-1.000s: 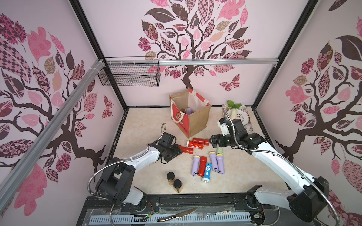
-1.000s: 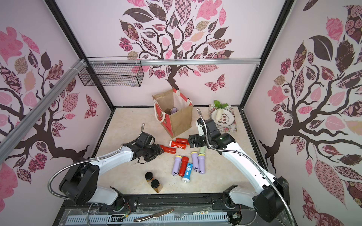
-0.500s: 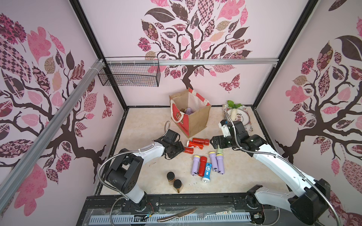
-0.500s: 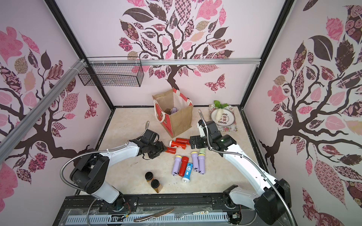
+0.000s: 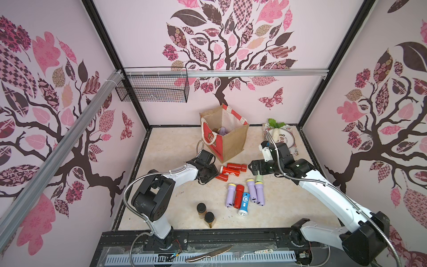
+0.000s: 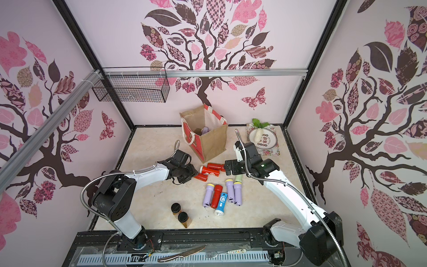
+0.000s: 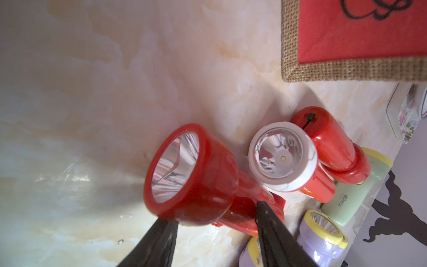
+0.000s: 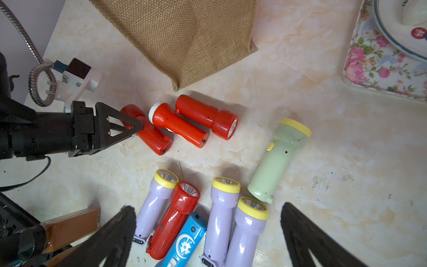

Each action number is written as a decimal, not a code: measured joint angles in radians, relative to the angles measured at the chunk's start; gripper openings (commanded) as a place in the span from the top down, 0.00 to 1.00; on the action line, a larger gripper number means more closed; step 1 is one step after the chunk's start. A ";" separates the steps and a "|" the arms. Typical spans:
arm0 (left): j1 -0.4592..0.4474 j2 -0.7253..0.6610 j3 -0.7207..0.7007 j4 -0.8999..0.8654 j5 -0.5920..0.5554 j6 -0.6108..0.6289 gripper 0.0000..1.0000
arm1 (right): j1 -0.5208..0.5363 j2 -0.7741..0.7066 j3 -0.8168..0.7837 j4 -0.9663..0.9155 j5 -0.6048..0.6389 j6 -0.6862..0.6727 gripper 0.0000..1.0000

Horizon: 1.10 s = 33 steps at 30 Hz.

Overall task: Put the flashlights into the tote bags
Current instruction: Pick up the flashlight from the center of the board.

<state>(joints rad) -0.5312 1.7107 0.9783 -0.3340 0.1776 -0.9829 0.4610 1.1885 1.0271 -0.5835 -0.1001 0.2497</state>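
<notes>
Left gripper [image 7: 217, 212] straddles neck of red plastic flashlight [image 7: 208, 180] lying near tan jute tote bag [image 5: 233, 143]; can't tell if clamped; neck hold likely keeps wide head from slipping out

Your tan jute tote bag [image 5: 233, 143] stands upright mid-frame in both top views, one lilac flashlight [image 5: 222, 131] inside. Just below, three red flashlights [image 5: 231, 171] lie together; lower, a pale green flashlight [image 5: 259, 178] and a row of five [image 5: 245, 203].
</notes>
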 measured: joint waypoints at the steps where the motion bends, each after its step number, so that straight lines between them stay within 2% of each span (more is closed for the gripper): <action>1: 0.000 0.001 0.002 -0.001 -0.004 0.005 0.45 | -0.003 0.000 0.000 0.000 0.000 0.000 0.00; 13: -0.002 0.027 0.041 -0.018 -0.056 0.065 0.45 | -0.018 0.000 0.000 0.004 -0.001 -0.002 0.00; 18: -0.006 0.070 0.071 -0.012 -0.082 0.068 0.37 | -0.018 0.000 0.000 0.004 -0.001 -0.002 0.00; 22: -0.010 0.091 0.079 -0.024 -0.106 0.071 0.37 | -0.018 0.000 0.000 0.004 -0.001 -0.002 0.00; 33: -0.013 0.079 0.077 -0.092 -0.169 0.126 0.50 | -0.018 0.000 0.000 0.004 0.002 -0.003 0.00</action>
<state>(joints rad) -0.5442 1.7893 1.0550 -0.4263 0.0086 -0.8566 0.4427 1.1885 1.0275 -0.5797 -0.0986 0.2470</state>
